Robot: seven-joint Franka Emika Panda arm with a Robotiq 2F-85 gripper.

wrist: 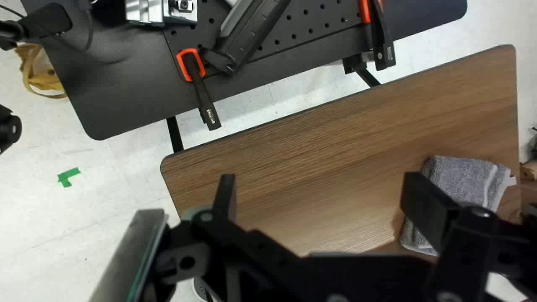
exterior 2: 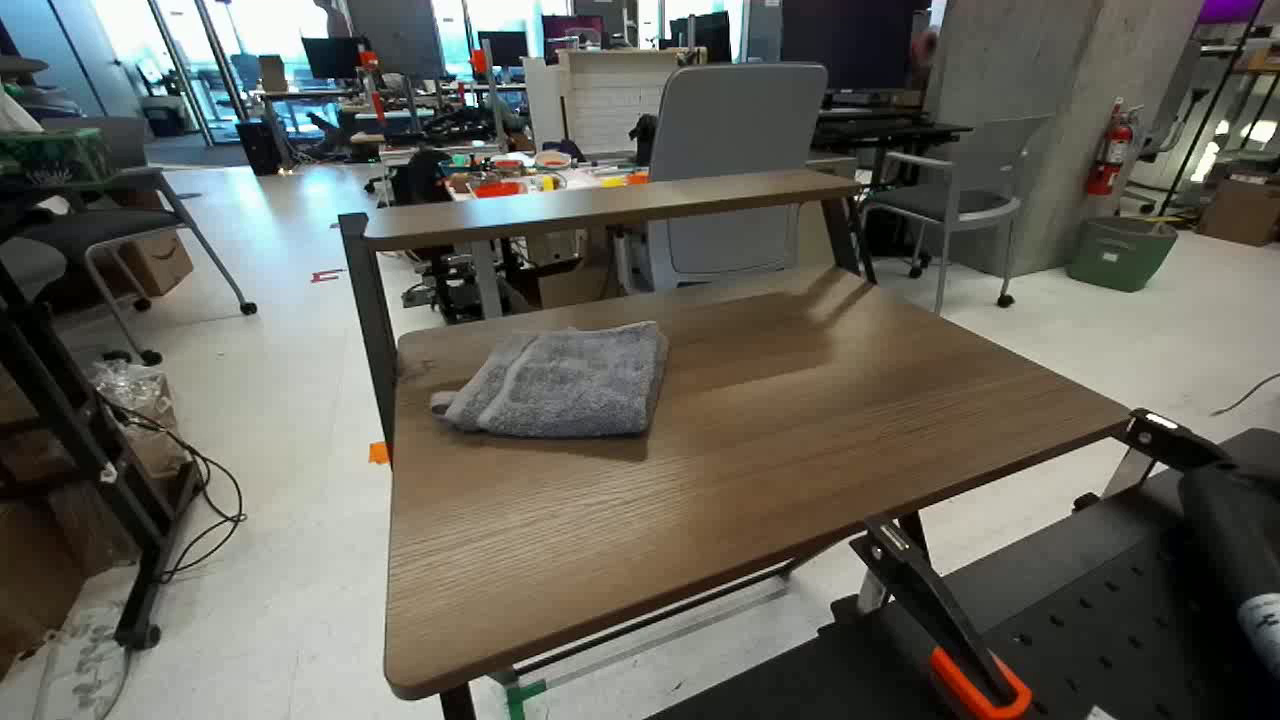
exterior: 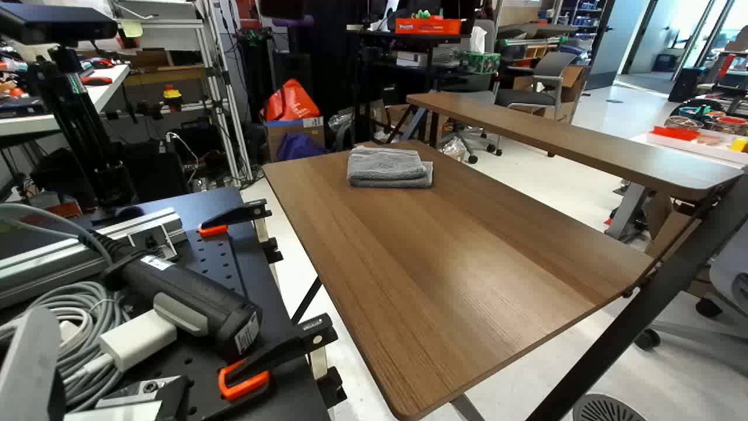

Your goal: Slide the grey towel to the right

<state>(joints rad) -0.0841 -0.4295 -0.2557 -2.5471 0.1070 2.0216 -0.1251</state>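
- Wrist view: the grey towel [wrist: 465,178], fuzzy pile folded roughly rectangular with a pale stripe, lies on the counter [wrist: 335,151] near one end.
- The claw [wrist: 321,195] stands wide, blocky black fingers [wrist: 423,209] well apart, one hiding part of the towel.
- Brown streaked grain covers the counter, its corners rounded.
- Just beside it: a black perforated bench [wrist: 138,100] with orange-edged clamps [wrist: 203,94].

The brown wood-grained tabletop [exterior: 456,275] with rounded corners carries 1 folded grey towel [exterior: 387,167], lying near 1 end.
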